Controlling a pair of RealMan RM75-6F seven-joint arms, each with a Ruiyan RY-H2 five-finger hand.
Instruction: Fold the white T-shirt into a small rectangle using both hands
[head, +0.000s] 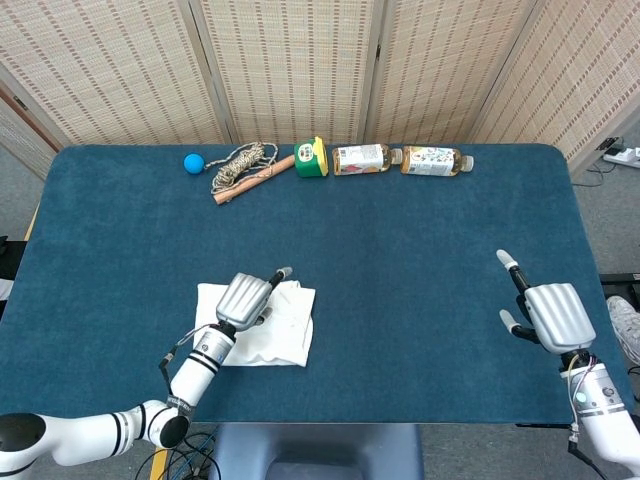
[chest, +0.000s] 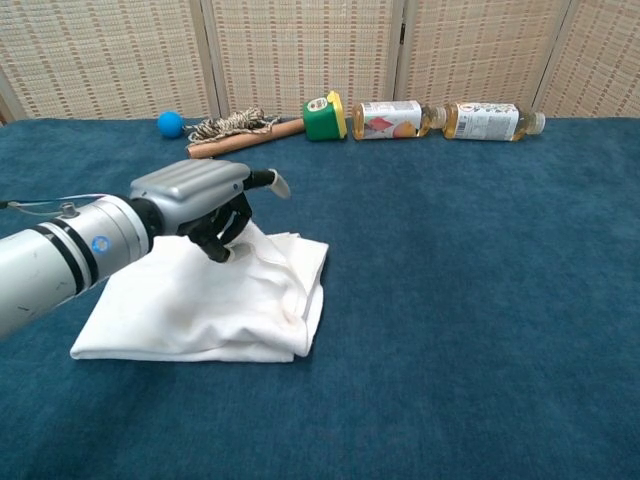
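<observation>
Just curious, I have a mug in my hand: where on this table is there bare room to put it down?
The broad blue stretch between the T-shirt and the right hand is bare. The back edge is crowded: ball, rope, green cup, two bottles.

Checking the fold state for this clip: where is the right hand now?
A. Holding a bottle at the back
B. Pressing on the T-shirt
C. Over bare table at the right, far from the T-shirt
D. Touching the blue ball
C: in the head view the right hand is over bare table on the right, while the T-shirt lies under the left hand.
</observation>
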